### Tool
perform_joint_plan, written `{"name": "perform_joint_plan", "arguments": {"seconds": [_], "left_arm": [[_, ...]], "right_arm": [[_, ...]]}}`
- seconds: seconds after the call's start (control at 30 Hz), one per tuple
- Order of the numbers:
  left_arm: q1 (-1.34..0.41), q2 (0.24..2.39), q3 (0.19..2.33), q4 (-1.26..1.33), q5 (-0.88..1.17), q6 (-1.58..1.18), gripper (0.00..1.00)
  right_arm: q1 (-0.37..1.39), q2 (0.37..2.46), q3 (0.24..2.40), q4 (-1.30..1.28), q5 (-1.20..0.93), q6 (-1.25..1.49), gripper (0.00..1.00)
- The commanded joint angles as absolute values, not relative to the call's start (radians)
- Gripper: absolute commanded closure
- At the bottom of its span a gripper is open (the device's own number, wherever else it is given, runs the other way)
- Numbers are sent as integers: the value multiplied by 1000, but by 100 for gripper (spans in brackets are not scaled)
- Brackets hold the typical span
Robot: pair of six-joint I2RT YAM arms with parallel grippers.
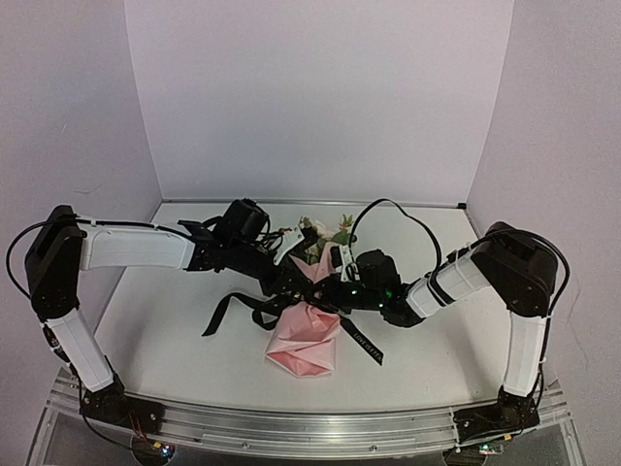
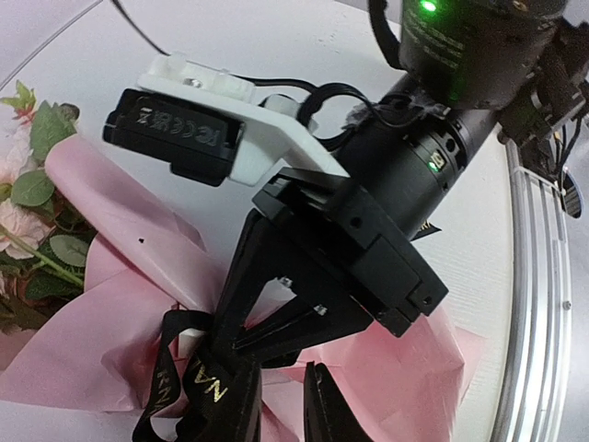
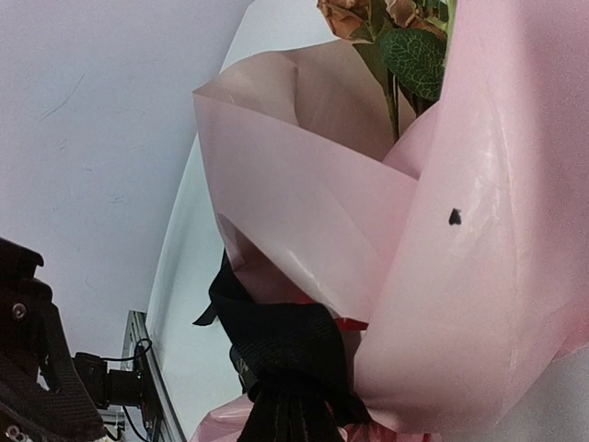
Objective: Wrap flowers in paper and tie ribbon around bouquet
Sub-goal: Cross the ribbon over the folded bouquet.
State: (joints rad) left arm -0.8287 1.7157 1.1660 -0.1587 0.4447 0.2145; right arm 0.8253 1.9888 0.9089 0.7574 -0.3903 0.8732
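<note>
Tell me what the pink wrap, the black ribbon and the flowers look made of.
The paper: thin sheet, likely coated or waxed paper, smooth with a soft sheen; it holds creases and glints. The ribbon: matte black woven fabric, seemingly; it bunches softly. The flowers: probably artificial fabric and plastic, judging by the stiff, evenly veined leaves, though not certain.
</note>
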Motion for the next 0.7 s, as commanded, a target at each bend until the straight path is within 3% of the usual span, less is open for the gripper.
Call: {"name": "perform_joint_plan", "arguments": {"seconds": [0.0, 0.13, 0.33, 0.47, 0.67], "left_arm": [[-812, 1692, 1186, -156, 479, 214, 87], [-786, 1653, 1155, -108, 398, 158, 76], [-696, 1665, 1075, -72, 385, 70, 76], [-675, 1685, 1036, -23, 394, 37, 70], [-661, 1737, 1049, 28, 504, 9, 67]], "right_arm": [[827, 1970, 935, 794, -413, 842, 100], [827, 1977, 943, 793, -410, 849, 100], [828, 1967, 942, 792, -408, 853, 100], [829, 1949, 943, 789, -412, 847, 100], [831, 1938, 940, 785, -414, 845, 100]]}}
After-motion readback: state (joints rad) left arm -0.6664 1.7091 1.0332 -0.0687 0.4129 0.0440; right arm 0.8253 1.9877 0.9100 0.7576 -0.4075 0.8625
